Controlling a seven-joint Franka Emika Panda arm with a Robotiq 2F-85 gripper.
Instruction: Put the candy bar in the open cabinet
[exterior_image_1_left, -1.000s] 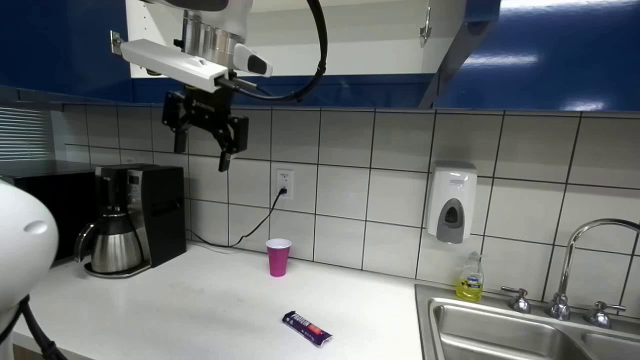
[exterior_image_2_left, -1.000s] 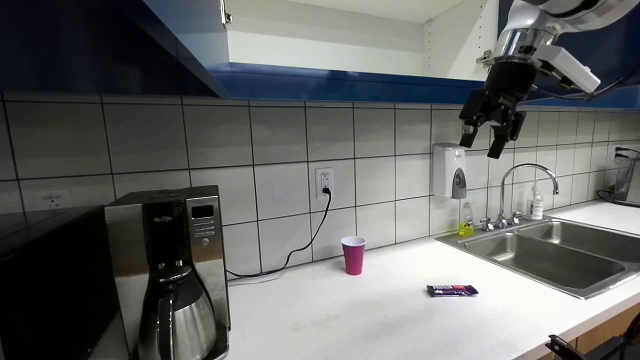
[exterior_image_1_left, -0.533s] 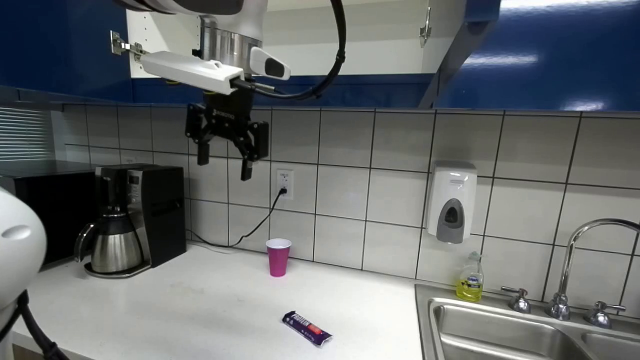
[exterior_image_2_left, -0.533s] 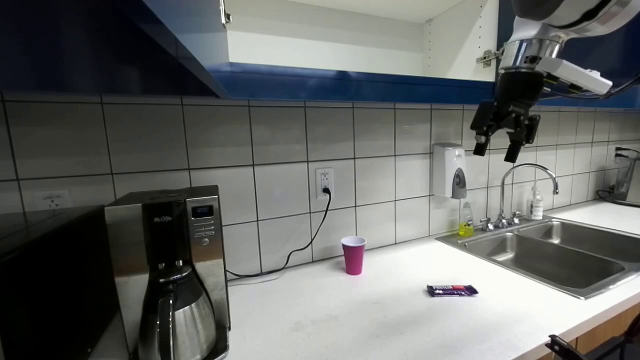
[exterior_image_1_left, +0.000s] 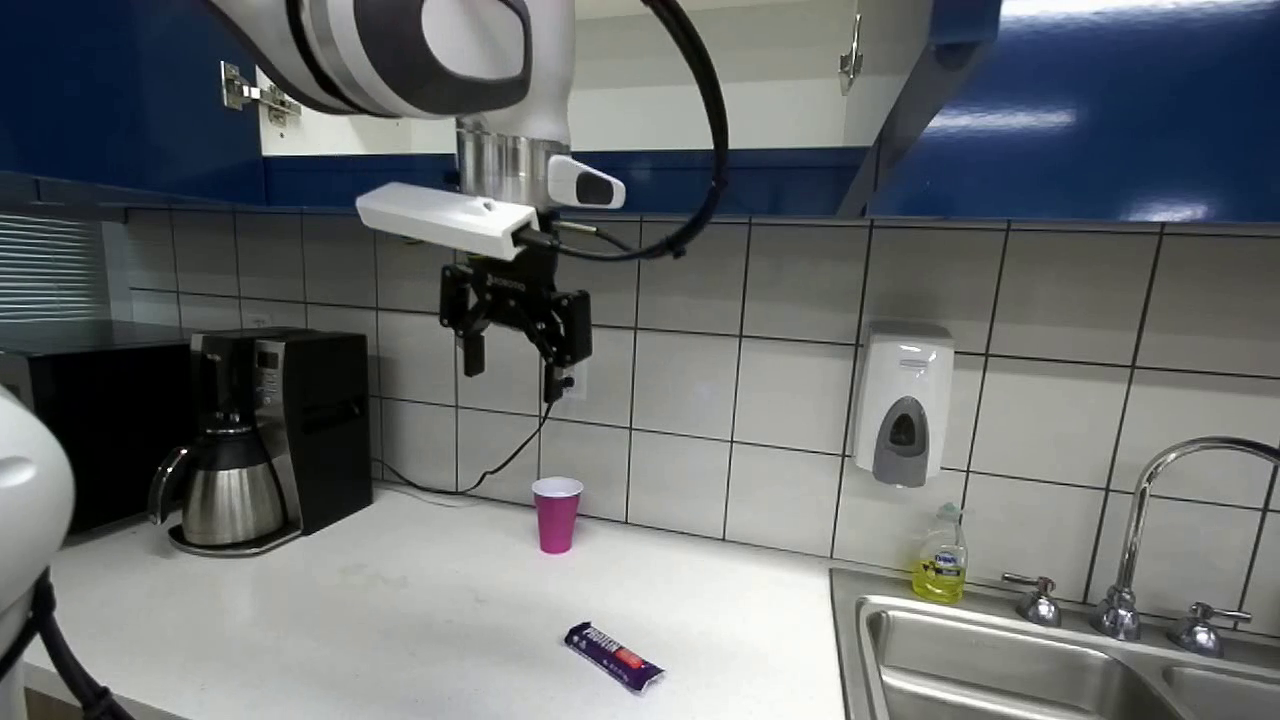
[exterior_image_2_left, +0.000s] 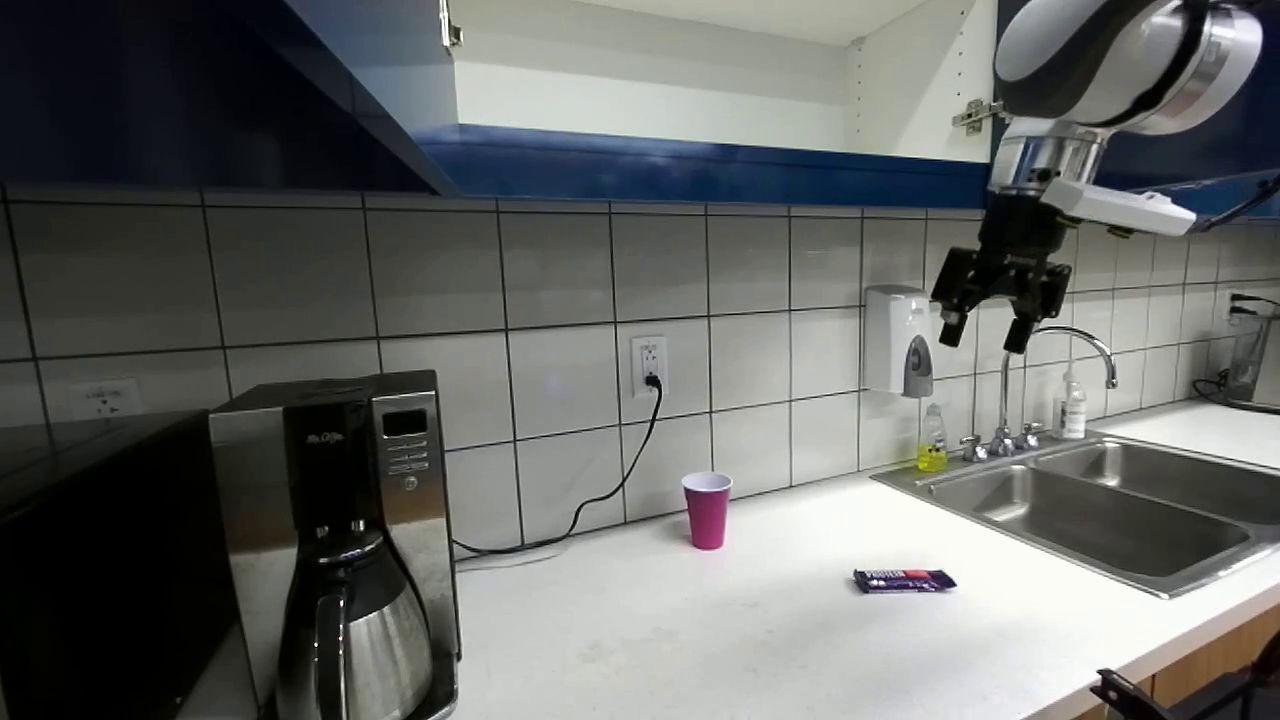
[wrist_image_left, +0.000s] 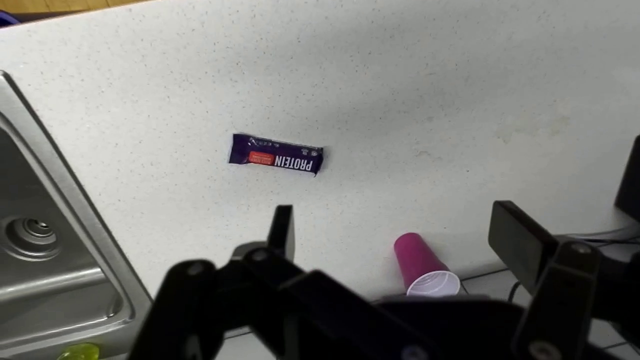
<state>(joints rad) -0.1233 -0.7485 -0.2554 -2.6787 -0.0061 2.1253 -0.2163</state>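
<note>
In both exterior views the tool (exterior_image_1_left: 513, 384) has sunk lower over the last second; its fingers (wrist_image_left: 520, 240) stand well apart, holding nothing. The candy bar (exterior_image_1_left: 613, 657) lies unmoved, flat on the bench (exterior_image_1_left: 380, 640), low in the middle of an exterior view and just up and left of centre in the wrist view. The approach thus seems under way, the open cabinet (exterior_image_2_left: 660, 90), across the top of an exterior view, a later step. The candy bar runs roughly along the finger spread, so a turn probably precedes any grip.

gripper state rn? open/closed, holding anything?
Gripper: open, holding nothing; the candy bar lies on the counter.
</note>
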